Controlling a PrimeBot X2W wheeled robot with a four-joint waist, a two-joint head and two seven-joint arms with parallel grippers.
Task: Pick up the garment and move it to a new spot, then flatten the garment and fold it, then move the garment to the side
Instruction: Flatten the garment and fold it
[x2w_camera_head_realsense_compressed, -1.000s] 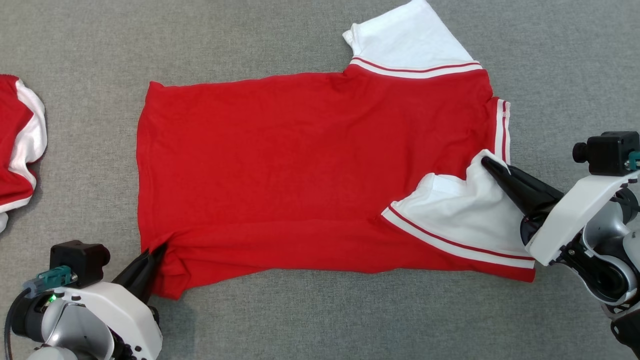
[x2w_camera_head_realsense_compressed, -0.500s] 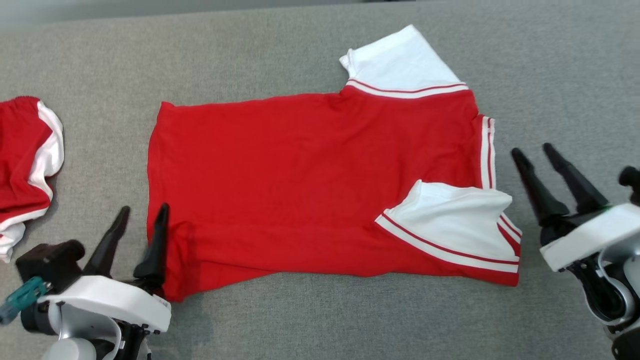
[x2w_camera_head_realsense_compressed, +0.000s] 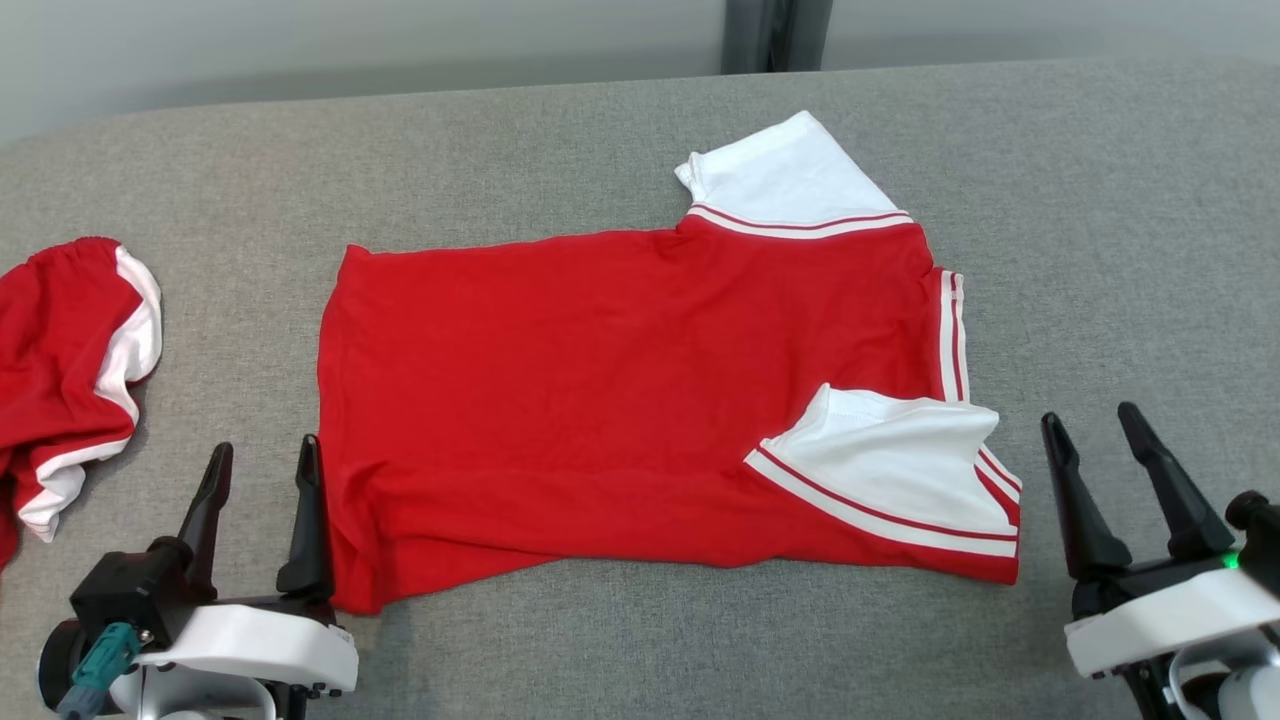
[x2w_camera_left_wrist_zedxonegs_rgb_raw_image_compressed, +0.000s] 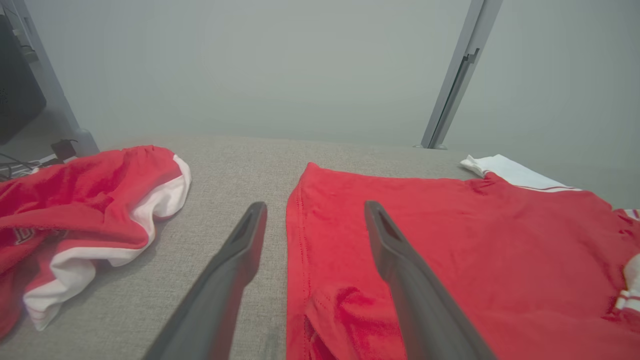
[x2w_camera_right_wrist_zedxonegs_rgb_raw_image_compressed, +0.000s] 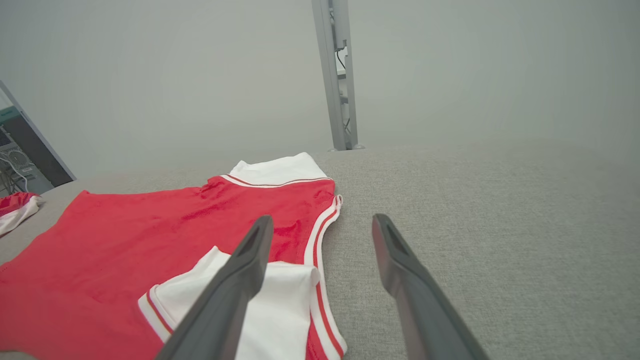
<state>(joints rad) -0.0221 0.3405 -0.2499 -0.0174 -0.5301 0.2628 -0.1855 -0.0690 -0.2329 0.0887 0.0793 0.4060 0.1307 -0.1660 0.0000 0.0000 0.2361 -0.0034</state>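
The garment (x2w_camera_head_realsense_compressed: 600, 390) is a red T-shirt with white, red-striped sleeves, spread across the grey table, hem to the left and collar to the right. Its near sleeve (x2w_camera_head_realsense_compressed: 890, 460) is folded in over the body, and the near hem corner is rumpled. My left gripper (x2w_camera_head_realsense_compressed: 262, 460) stands open just off the shirt's near left corner, holding nothing. My right gripper (x2w_camera_head_realsense_compressed: 1090, 420) is open beside the near sleeve, clear of the cloth. The left wrist view has the hem (x2w_camera_left_wrist_zedxonegs_rgb_raw_image_compressed: 350, 240) between and under its fingers (x2w_camera_left_wrist_zedxonegs_rgb_raw_image_compressed: 245, 250). The right wrist view shows the folded sleeve (x2w_camera_right_wrist_zedxonegs_rgb_raw_image_compressed: 280, 300).
A second red and white garment (x2w_camera_head_realsense_compressed: 60, 360) lies bunched at the table's left edge, also in the left wrist view (x2w_camera_left_wrist_zedxonegs_rgb_raw_image_compressed: 75, 200). A grey post (x2w_camera_head_realsense_compressed: 775, 35) stands behind the table's far edge. Bare grey table (x2w_camera_head_realsense_compressed: 1130, 250) lies right of the shirt.
Both grippers let go of the shirt, opened and drew back toward me; the near sleeve dropped onto the body. The camera tilted up, so the whole scene sits lower.
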